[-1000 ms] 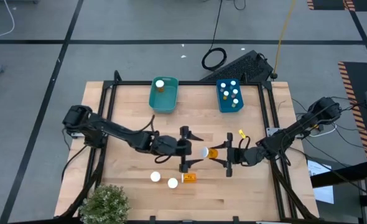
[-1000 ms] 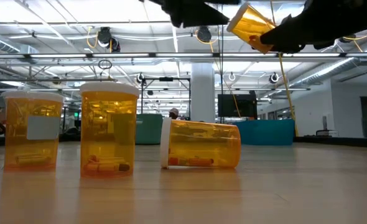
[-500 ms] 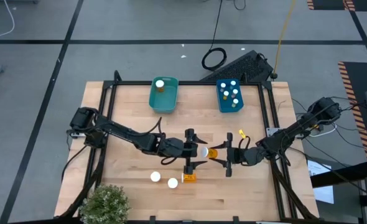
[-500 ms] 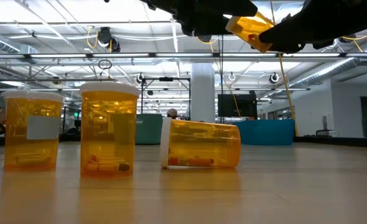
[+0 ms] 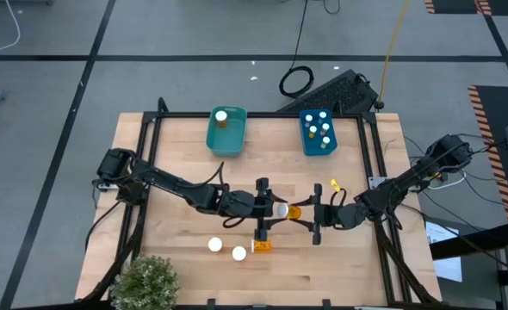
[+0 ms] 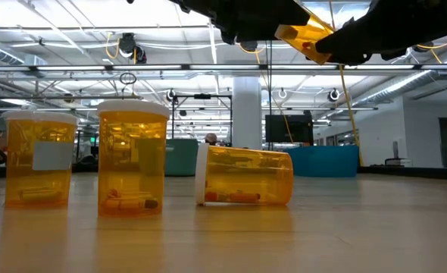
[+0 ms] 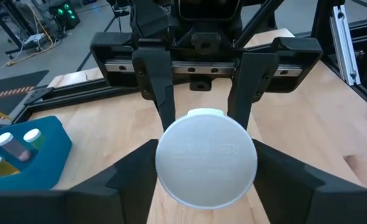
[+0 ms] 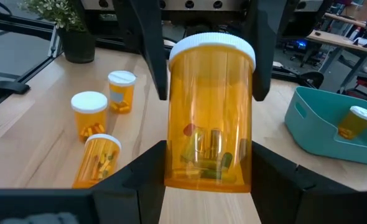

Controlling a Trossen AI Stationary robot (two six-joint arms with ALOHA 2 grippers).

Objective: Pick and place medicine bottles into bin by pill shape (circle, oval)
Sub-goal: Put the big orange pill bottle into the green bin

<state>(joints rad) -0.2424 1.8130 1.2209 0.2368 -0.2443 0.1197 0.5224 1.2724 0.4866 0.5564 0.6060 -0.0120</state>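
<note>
In the middle of the overhead frame, we are holding one orange medicine bottle (image 5: 292, 211) in the air between our two arms. Our right gripper (image 5: 316, 217) is pinching the bottle's body, with its dark fingers (image 8: 283, 180) pressing on either side. Our left gripper (image 5: 263, 213) is facing it from the left, with its fingers (image 7: 134, 174) spread on both sides of the bottle's white cap (image 7: 206, 157); we cannot tell whether they are touching it. Below, in the lower middle of the frame, three more bottles are waiting on the wooden table (image 5: 176, 155): two upright bottles (image 5: 214, 245) and one bottle on its side (image 5: 262, 246). At the top, the teal bin (image 5: 226, 133) is holding one bottle, and the blue bin (image 5: 318, 132) is holding several.
</note>
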